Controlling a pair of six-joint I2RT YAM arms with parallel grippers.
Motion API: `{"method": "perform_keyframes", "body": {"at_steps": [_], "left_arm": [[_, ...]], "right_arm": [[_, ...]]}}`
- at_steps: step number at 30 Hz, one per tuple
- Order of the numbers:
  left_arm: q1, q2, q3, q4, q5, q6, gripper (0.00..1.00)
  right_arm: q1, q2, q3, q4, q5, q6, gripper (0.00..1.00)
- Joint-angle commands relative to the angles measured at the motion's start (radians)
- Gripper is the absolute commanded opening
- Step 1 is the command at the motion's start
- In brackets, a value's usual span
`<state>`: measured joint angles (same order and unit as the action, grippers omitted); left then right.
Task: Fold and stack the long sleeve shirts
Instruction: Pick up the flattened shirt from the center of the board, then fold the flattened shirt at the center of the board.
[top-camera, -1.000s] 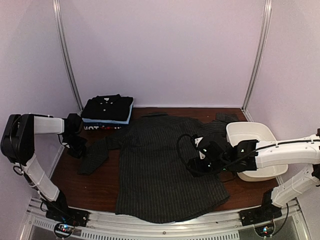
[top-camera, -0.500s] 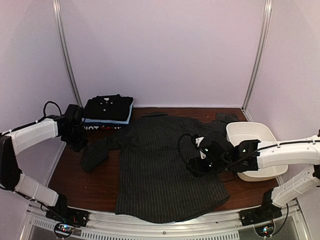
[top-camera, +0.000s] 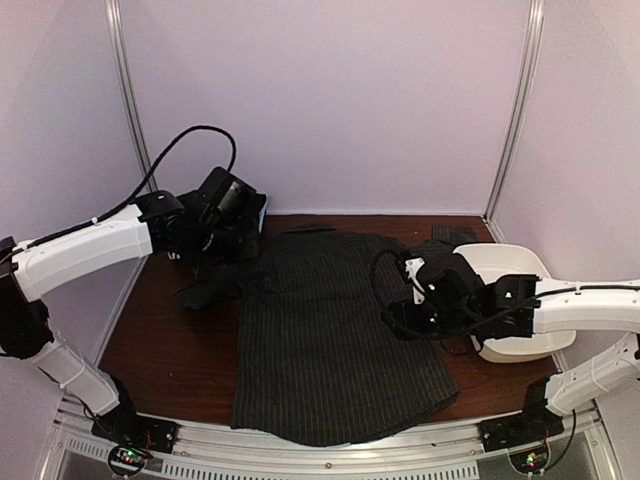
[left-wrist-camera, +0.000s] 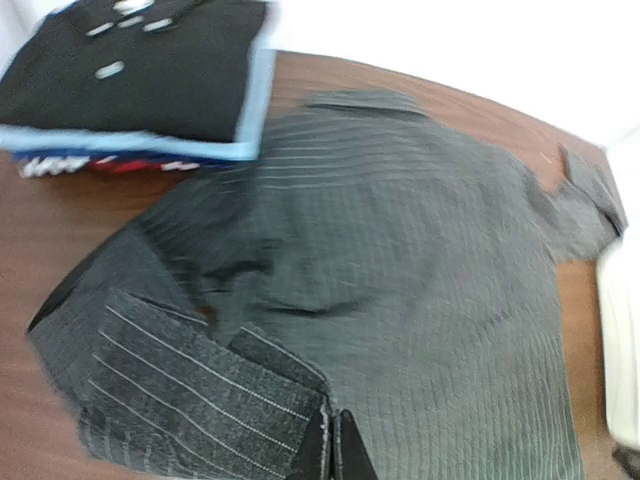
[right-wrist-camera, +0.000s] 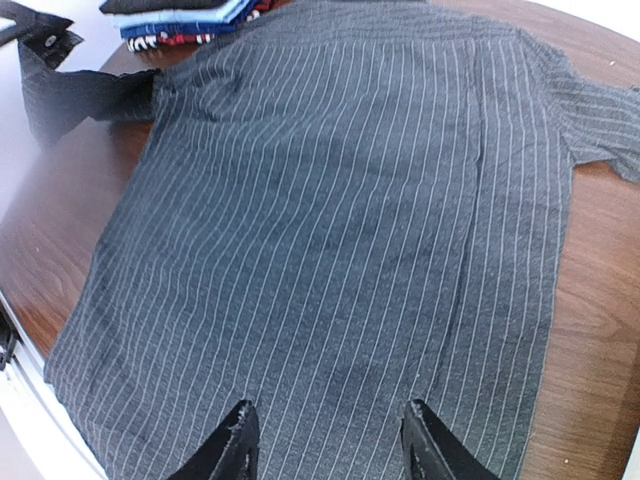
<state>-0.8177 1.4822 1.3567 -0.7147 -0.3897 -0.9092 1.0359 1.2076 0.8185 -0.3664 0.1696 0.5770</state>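
A charcoal pinstriped shirt (top-camera: 330, 330) lies spread flat, back up, on the brown table. My left gripper (top-camera: 208, 262) is shut on the cuff of its left sleeve (left-wrist-camera: 200, 400) and holds it lifted beside the shirt's left shoulder; the sleeve hangs down to the table. The fingertips (left-wrist-camera: 322, 450) are pinched together on the cuff's edge. My right gripper (top-camera: 398, 325) is open and empty, hovering over the shirt's right side (right-wrist-camera: 330, 250). A stack of folded black and light blue shirts (left-wrist-camera: 140, 80) sits at the back left, mostly hidden behind my left arm in the top view.
A white plastic tub (top-camera: 505, 265) stands at the right edge of the table, under my right arm. The shirt's right sleeve (top-camera: 450, 236) lies toward the back right corner. Bare table (top-camera: 160, 350) shows left of the shirt.
My left arm has lifted the left sleeve and swung it right and back toward the shirt's shoulder, in front of the stack. My right gripper has drifted slightly right, still open.
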Motion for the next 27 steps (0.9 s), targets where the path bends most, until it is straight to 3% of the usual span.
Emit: {"method": "perform_keyframes", "body": {"at_steps": [1, 7, 16, 22, 27], "left_arm": [[-0.151, 0.137, 0.128, -0.02, -0.009, 0.214, 0.0], [-0.3, 0.306, 0.189, -0.044, 0.102, 0.283, 0.0], [-0.368, 0.327, 0.1, 0.035, 0.238, 0.239, 0.0], [-0.366, 0.234, 0.047, 0.06, 0.213, 0.139, 0.45], [-0.341, 0.064, -0.069, 0.054, 0.145, -0.019, 0.51]], "right_arm": [[-0.015, -0.059, 0.008, 0.02, 0.053, 0.0, 0.5], [-0.023, -0.088, -0.02, 0.016, 0.053, 0.009, 0.5], [-0.023, -0.107, -0.101, 0.064, 0.01, 0.011, 0.5], [-0.023, -0.078, -0.109, 0.13, -0.072, -0.045, 0.54], [-0.02, -0.006, -0.077, 0.178, -0.137, -0.113, 0.59]]}}
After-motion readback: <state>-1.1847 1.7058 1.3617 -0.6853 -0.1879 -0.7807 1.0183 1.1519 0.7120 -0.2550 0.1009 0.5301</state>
